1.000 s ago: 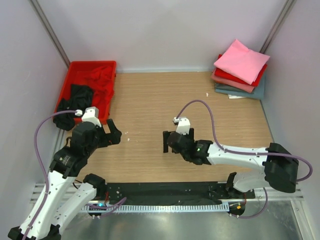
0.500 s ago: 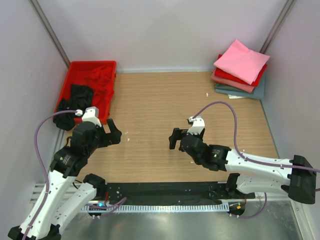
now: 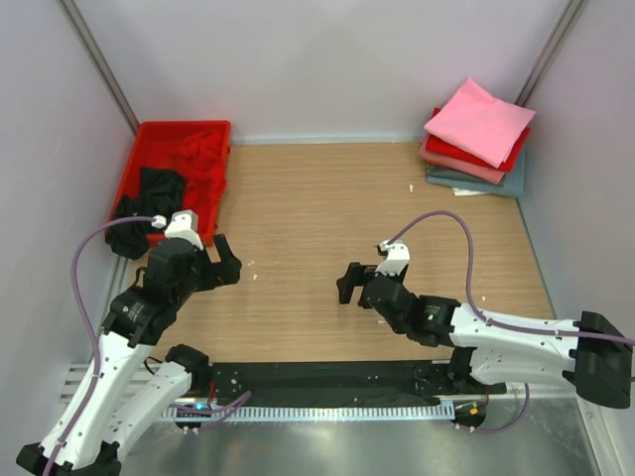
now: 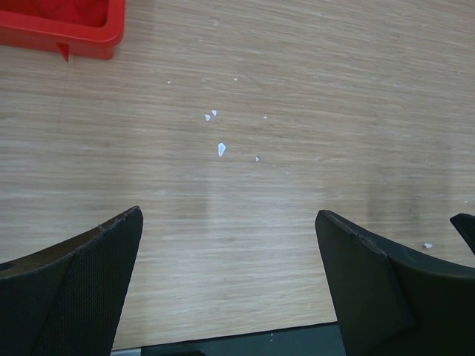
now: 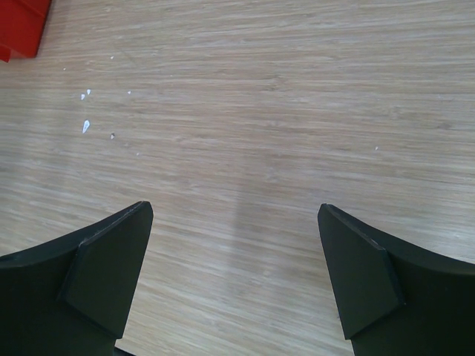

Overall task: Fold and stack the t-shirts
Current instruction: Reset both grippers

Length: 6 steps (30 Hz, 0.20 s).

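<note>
Pale wood-grain table [image 3: 298,198] beneath left gripper [image 3: 226,266] and right gripper [image 3: 347,283], both wedge-shaped jaw pairs spread wide; soft folded t-shirts [image 3: 478,139] stacked far right, crumpled shirts [image 3: 164,183] in rigid red tray [image 3: 185,125].

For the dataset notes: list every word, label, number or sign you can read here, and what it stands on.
None: no text can be read in any view.
The folded shirts, tray, table, left gripper and right gripper show no print or labels.
The white specks on the table are debris, not marks.
</note>
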### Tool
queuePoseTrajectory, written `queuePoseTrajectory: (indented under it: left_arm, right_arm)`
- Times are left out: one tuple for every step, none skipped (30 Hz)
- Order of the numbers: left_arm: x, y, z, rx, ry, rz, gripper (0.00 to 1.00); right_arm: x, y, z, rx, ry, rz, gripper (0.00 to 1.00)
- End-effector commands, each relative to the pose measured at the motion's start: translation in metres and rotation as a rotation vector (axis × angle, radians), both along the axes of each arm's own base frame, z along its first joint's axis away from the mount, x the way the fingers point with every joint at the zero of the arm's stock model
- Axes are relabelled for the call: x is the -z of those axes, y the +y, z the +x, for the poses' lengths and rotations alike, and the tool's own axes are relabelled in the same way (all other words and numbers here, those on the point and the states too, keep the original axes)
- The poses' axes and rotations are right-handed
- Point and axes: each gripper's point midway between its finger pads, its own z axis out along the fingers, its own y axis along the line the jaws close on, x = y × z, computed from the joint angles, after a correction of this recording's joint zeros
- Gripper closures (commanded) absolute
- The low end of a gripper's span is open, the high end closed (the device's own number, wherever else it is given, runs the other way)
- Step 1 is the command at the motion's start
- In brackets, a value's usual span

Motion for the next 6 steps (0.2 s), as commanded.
queuePoseTrajectory:
  left_arm:
    - [-0.004, 0.003, 0.005, -0.030, -0.019, 0.001, 0.00]
    - [-0.003, 0.003, 0.005, -0.031, -0.016, 0.003, 0.00]
    - [-0.003, 0.004, 0.005, -0.035, -0.016, 0.006, 0.00]
    - [-0.003, 0.005, 0.006, -0.038, -0.016, 0.009, 0.00]
    - [-0.003, 0.005, 0.005, -0.041, -0.017, 0.011, 0.00]
    - [-0.004, 0.006, 0.005, -0.044, -0.020, 0.011, 0.00]
  right_arm:
    - [-0.014, 0.015, 0.002, 0.001, -0.021, 0.119, 0.00]
    - [-0.011, 0.016, 0.001, -0.008, -0.015, 0.113, 0.00]
    - [-0.009, 0.018, -0.002, -0.024, -0.003, 0.115, 0.00]
    - [-0.014, 0.022, -0.001, -0.030, -0.013, 0.143, 0.00]
    - [-0.011, 0.024, -0.002, -0.038, -0.006, 0.140, 0.00]
    - [-0.010, 0.027, -0.003, -0.052, 0.000, 0.135, 0.00]
